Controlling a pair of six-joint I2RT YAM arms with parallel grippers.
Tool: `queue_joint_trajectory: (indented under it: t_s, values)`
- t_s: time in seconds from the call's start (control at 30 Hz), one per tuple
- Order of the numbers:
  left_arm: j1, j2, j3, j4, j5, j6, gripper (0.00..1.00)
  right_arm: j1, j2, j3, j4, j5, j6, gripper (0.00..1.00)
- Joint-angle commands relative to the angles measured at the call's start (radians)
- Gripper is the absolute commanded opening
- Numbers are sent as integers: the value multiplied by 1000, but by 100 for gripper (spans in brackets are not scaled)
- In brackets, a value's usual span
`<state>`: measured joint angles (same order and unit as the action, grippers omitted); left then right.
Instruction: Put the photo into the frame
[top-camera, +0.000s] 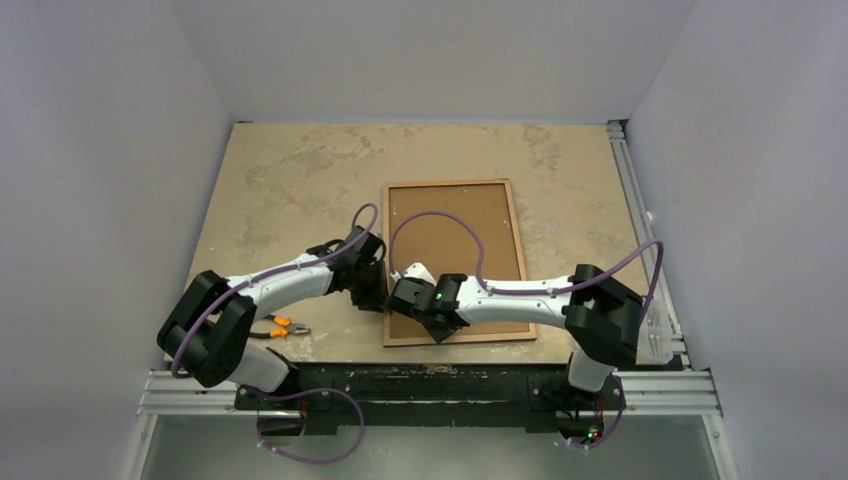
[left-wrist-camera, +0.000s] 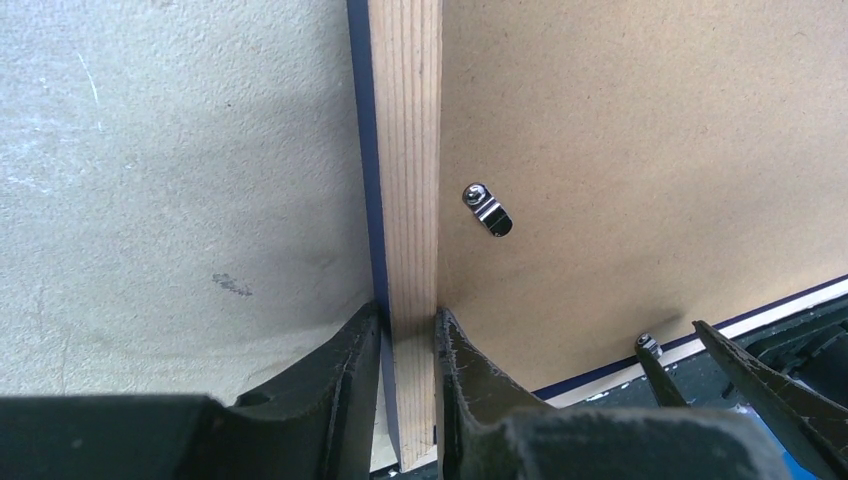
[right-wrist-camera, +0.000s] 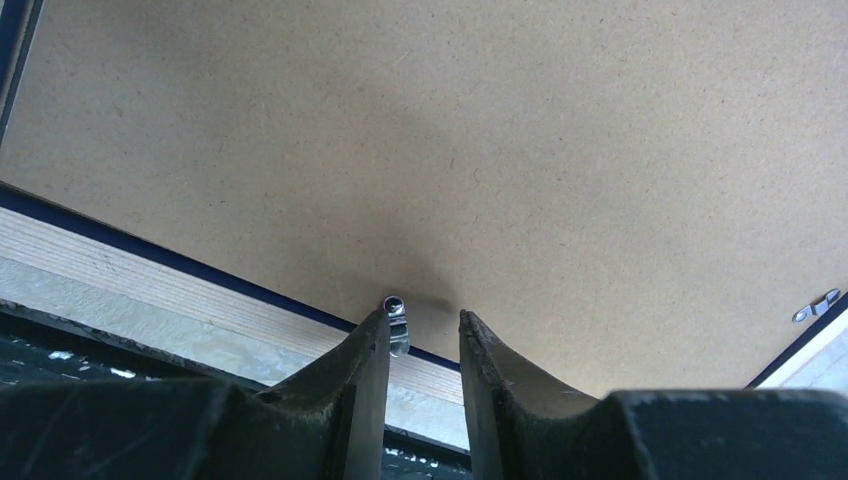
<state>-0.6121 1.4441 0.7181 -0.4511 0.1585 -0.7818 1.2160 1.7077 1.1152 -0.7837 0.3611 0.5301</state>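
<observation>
Orange-handled pliers (top-camera: 283, 326) lie on the mottled beige table (top-camera: 290, 180) at the left, just beside the left arm. The large rectangular picture frame (top-camera: 521, 262) lies flat toward the middle of the table, reaching almost to its near edge. Its light wood-brown back faces upward, and a dark blue edge shows along the rails. A plain brown backing board (top-camera: 495, 230) fills its opening. The left claw (left-wrist-camera: 408, 315) is at the frame's left rail near the near corner, narrowed onto that rail with one finger against each side. A small bright metal turn clip (left-wrist-camera: 488, 210) sits on the board just inside the rail, clear of the fingers. The right claw (right-wrist-camera: 424, 315) stands low over the board by the near rail, close to the left claw. Its fingers are narrowly parted and clamp nothing. A second turn clip (right-wrist-camera: 397, 325) rests against the inner face of one finger (right-wrist-camera: 365, 370), short of the other.
</observation>
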Motion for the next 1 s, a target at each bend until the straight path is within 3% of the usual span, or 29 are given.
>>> queue_joint_trajectory:
  t_s: [0.0,0.4,0.6,0.7,0.8,0.97]
  values:
    - [6,45,-26,-129,-213,61,9,-1,-3,-41,-134,88,-21,28]
    - [5,45,-14,-146,-234,59,11,-15,-9,-25,-183,182,-3,26]
    - [6,54,-13,-148,-237,56,13,-44,-49,-73,-175,152,32,35]
    - [6,53,-9,-150,-234,62,13,-101,-104,-97,-140,76,34,35]
    - [6,31,-11,-150,-232,65,15,-222,-233,-132,-24,-104,-18,37]
    - [8,-39,-22,-123,-184,69,32,-427,-398,-126,47,-262,-83,55]
